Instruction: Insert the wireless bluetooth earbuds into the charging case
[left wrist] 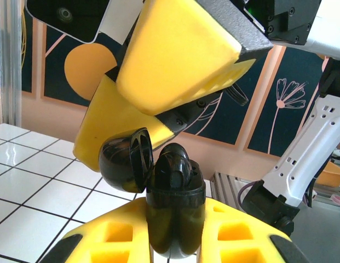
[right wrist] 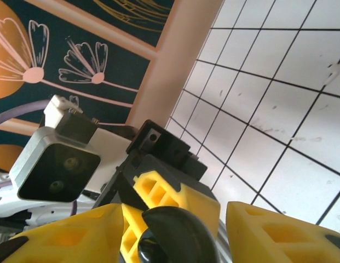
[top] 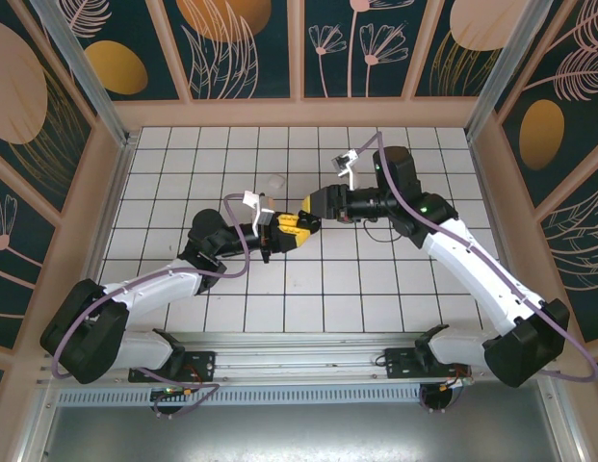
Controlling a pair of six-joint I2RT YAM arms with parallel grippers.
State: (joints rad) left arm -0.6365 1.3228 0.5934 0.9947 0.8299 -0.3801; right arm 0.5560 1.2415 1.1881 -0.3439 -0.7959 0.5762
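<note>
My left gripper (left wrist: pixel 175 233) is shut on the black charging case (left wrist: pixel 175 213) and holds it upright above the tiled floor. The case's lid (left wrist: pixel 123 164) hangs open to the left. A black earbud (left wrist: pixel 178 164) sits in the case's mouth, its rounded top sticking out. Just above the case hover the yellow fingers (left wrist: pixel 175 55) of my right gripper (right wrist: pixel 175 230). They stand open, with the case's rounded black lid (right wrist: pixel 180 235) in the gap between them. In the top view the left gripper (top: pixel 300 225) and right gripper (top: pixel 315 203) meet tip to tip at mid-table.
A rounded white lump (top: pixel 274 183) lies on the white tiled floor (top: pixel 183 164) just beyond the left gripper. Patterned walls enclose the floor on three sides. Both arms reach in from the near rail (top: pixel 299 346).
</note>
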